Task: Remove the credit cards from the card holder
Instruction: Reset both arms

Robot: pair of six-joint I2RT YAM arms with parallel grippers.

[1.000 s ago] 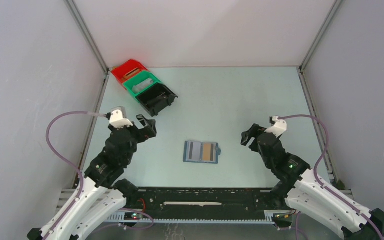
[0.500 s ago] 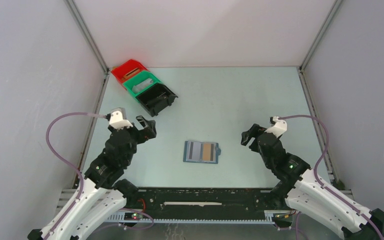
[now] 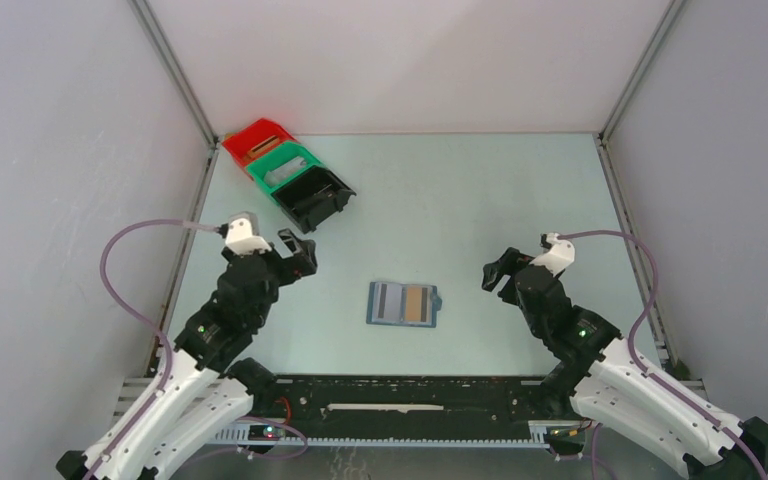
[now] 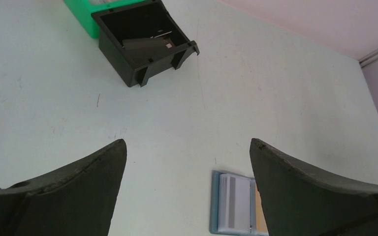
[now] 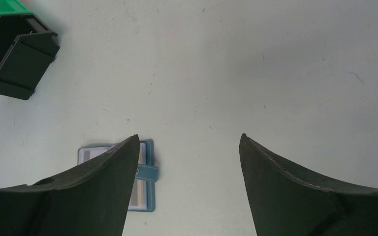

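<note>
While the left gripper (image 3: 297, 252) hovers with jaws spread wide and empty, a red bin (image 3: 255, 138), a green bin (image 3: 282, 165) and a black bin (image 3: 312, 196) stand in a row behind it. Mid-table (image 3: 460, 200), the card holder (image 3: 403, 304) lies open, grey and tan panels up, touched by neither arm. Right of it, the right gripper (image 3: 496, 274) hangs parted, holding nothing.
</note>
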